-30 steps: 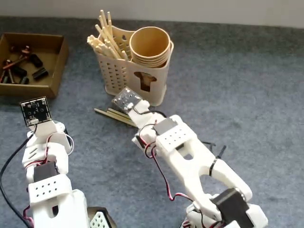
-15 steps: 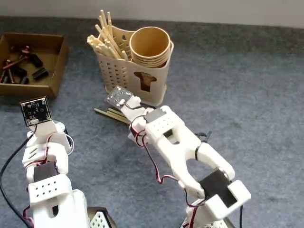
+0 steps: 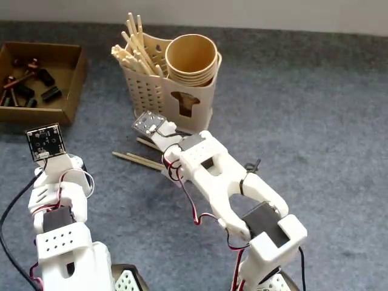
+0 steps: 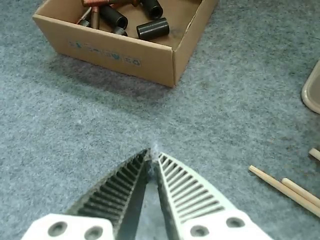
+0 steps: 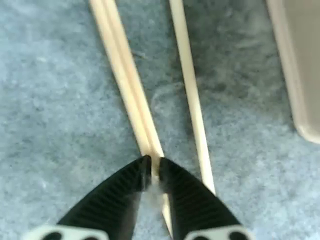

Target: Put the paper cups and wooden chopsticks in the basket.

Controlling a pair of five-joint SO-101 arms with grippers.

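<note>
On the grey worktop (image 3: 315, 121), the right gripper (image 5: 152, 172) fingers pinch thin pale wooden chopsticks (image 5: 122, 75) near one end. They look light and stiff and may tip. The left gripper (image 4: 151, 159) fingers are closed together, empty.

High view: fixed camera above and behind both arms, tilted down and forward over grey carpet (image 3: 315, 109). Basket (image 3: 163, 100) and cardboard box (image 3: 36, 116) on far side, at mid range.
Left wrist view: camera on wrist, sights along left gripper (image 4: 151, 155) down at carpet, fairly near, box ahead.
Right wrist view: sights along right gripper (image 5: 152, 162), very near carpet, loose chopsticks (image 5: 125, 85) straight ahead.
Shared: loose chopsticks and basket edge in all three views; box in high and left wrist views.
</note>
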